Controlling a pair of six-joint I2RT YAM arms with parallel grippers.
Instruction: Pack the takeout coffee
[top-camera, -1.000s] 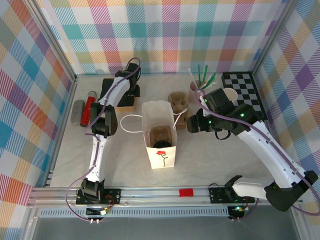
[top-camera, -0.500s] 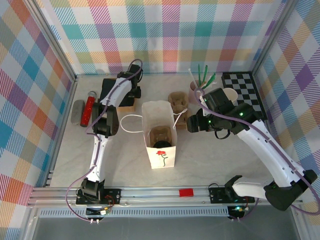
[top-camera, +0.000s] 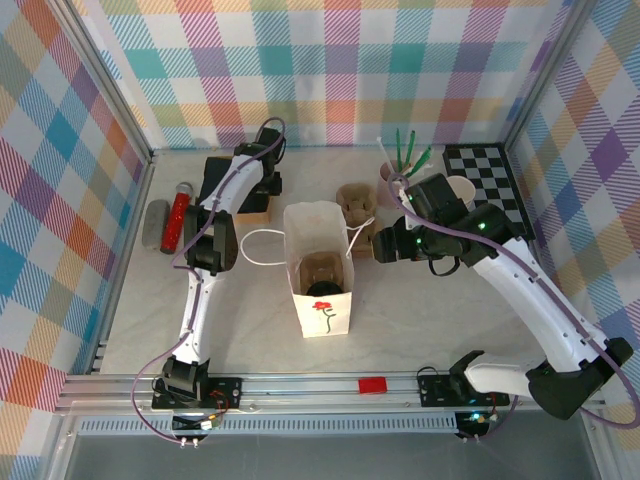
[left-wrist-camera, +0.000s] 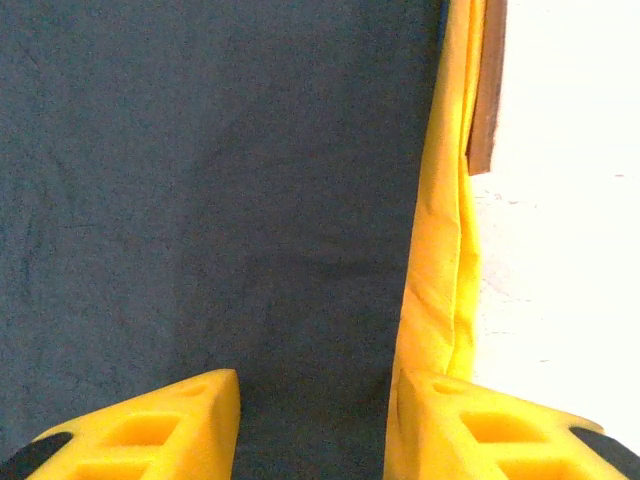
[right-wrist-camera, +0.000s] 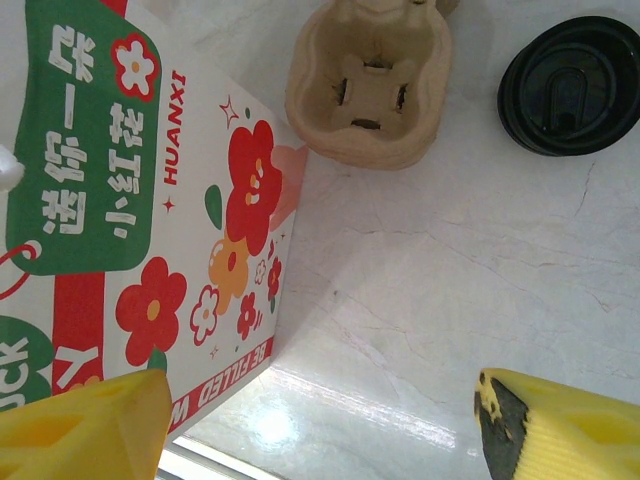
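Note:
A white paper bag (top-camera: 320, 285) stands open mid-table with a brown carrier inside; its flowered side (right-wrist-camera: 150, 200) fills the left of the right wrist view. My right gripper (top-camera: 385, 247) hovers just right of the bag, open and holding nothing (right-wrist-camera: 320, 410). Beyond it sit a pulp cup carrier (right-wrist-camera: 370, 85) and a round black lid (right-wrist-camera: 570, 85) seen from above. This lid may be the takeout coffee, but I cannot tell if a cup is under it. My left gripper (top-camera: 260, 185) is at the back left, open over a dark surface (left-wrist-camera: 220, 200) beside yellow cloth (left-wrist-camera: 445, 230).
A second pulp carrier (top-camera: 355, 203) stands behind the bag. A pink cup of straws (top-camera: 393, 172), a white-inside cup (top-camera: 460, 188) and a checkered mat (top-camera: 490, 180) are at the back right. A red tube (top-camera: 178, 215) and a grey object (top-camera: 155, 223) lie far left.
The left arm's wrist has barely moved. The right arm and the bag have not moved.

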